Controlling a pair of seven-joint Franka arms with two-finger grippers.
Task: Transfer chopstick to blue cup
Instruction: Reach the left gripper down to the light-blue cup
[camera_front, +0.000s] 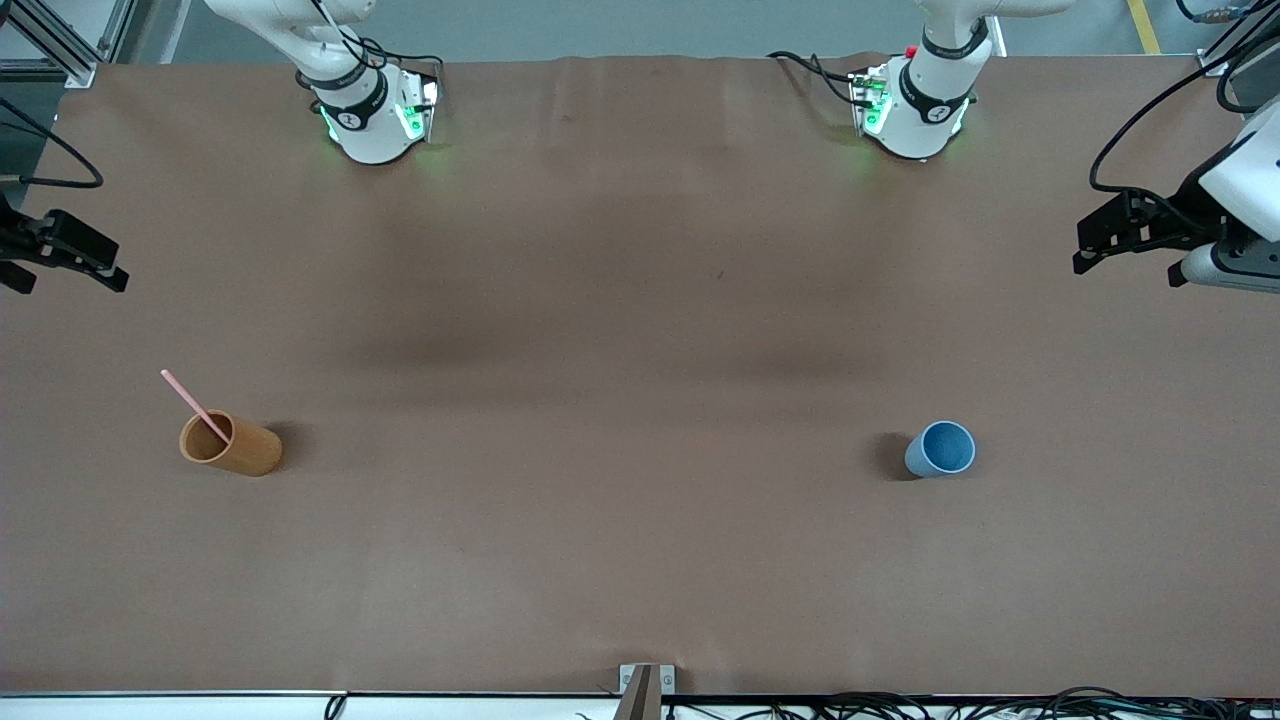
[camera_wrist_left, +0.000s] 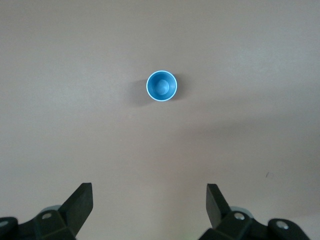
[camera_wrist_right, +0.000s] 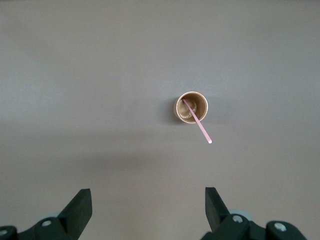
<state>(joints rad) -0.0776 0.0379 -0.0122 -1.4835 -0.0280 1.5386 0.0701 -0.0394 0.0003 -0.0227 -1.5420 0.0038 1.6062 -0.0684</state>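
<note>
A thin pink chopstick (camera_front: 194, 404) stands tilted in the orange-brown cup (camera_front: 233, 446) toward the right arm's end of the table; the right wrist view shows the chopstick (camera_wrist_right: 199, 126) in the cup (camera_wrist_right: 191, 107) too. The light blue cup (camera_front: 942, 450) stands upright and empty toward the left arm's end, and shows in the left wrist view (camera_wrist_left: 161, 86). My right gripper (camera_front: 112, 278) hangs open and empty high over the table's edge at the right arm's end. In its own view the right gripper (camera_wrist_right: 148, 196) is open. My left gripper (camera_front: 1082, 258) is open and empty (camera_wrist_left: 149, 191) high over the left arm's end.
The brown table (camera_front: 620, 400) carries only the two cups. The arm bases (camera_front: 370, 110) (camera_front: 915, 105) stand along its back edge. A small bracket (camera_front: 645, 685) sits at the front edge.
</note>
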